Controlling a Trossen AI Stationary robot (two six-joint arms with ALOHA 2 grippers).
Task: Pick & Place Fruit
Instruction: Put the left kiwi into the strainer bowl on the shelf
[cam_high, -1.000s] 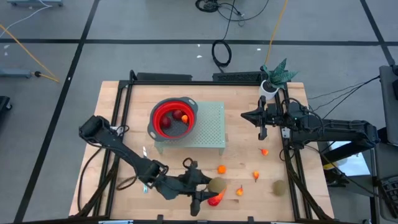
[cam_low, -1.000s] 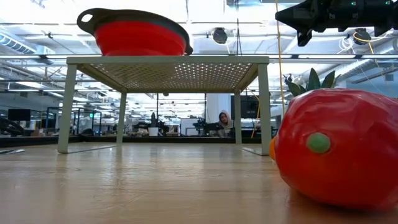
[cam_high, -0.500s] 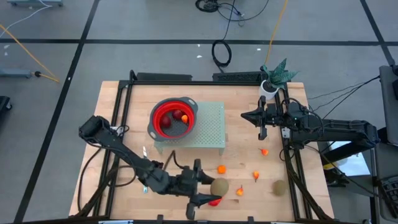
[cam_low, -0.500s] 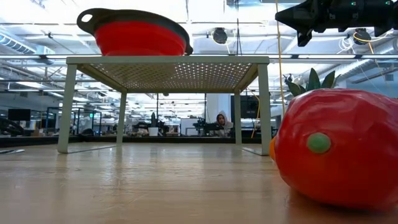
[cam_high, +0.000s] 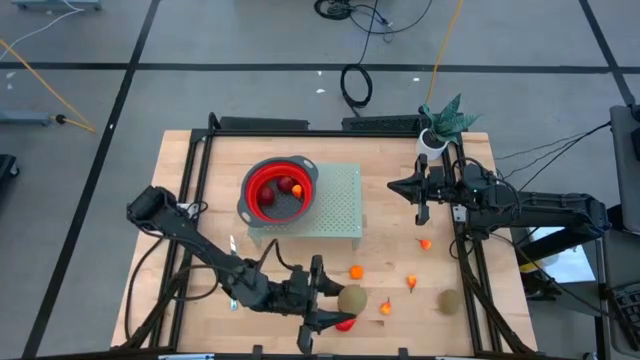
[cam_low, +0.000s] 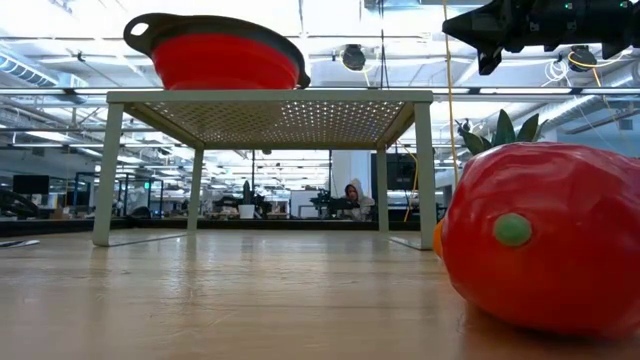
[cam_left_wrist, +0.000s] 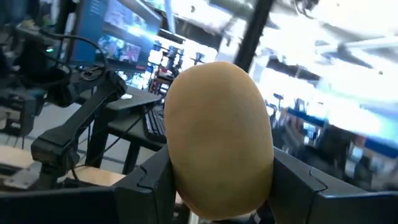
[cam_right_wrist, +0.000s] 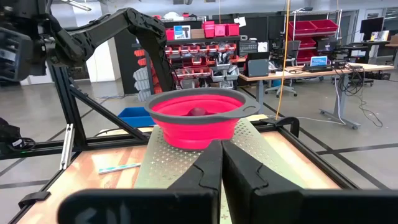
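Note:
My left gripper (cam_high: 338, 300) hovers near the table's front edge, shut on a brown-green oval fruit (cam_left_wrist: 217, 124). A larger red-orange fruit (cam_low: 540, 240) lies on the table just in front of and below it. Small orange pieces (cam_high: 356, 271) (cam_high: 385, 307) (cam_high: 411, 282) and a second brown oval (cam_high: 449, 300) lie on the wood to its right. The red bowl (cam_high: 280, 190) stands on a perforated stand (cam_high: 340, 205) and holds dark-red fruit (cam_right_wrist: 198, 112). My right gripper (cam_high: 393, 185) waits shut, raised at the right of the stand. My left gripper pinches the oval fruit by its two opposite sides (cam_left_wrist: 177, 168) between its two fingers (cam_left_wrist: 146, 183). The fingers reach about level, from the table's left, and grip the fruit's lower half. The fruit stands on end between them, its rounded end above the fingers.
A potted plant (cam_high: 445, 120) stands at the far right corner. One more orange piece (cam_high: 425, 243) lies near the right arm. A slim light utensil (cam_high: 232, 243) lies left of the stand. Bare wood lies under the stand and at the front left.
My left gripper has tipped up from slanting downward to about level and has risen a little, carrying the oval fruit with it. The red-orange fruit stays where it was on the table.

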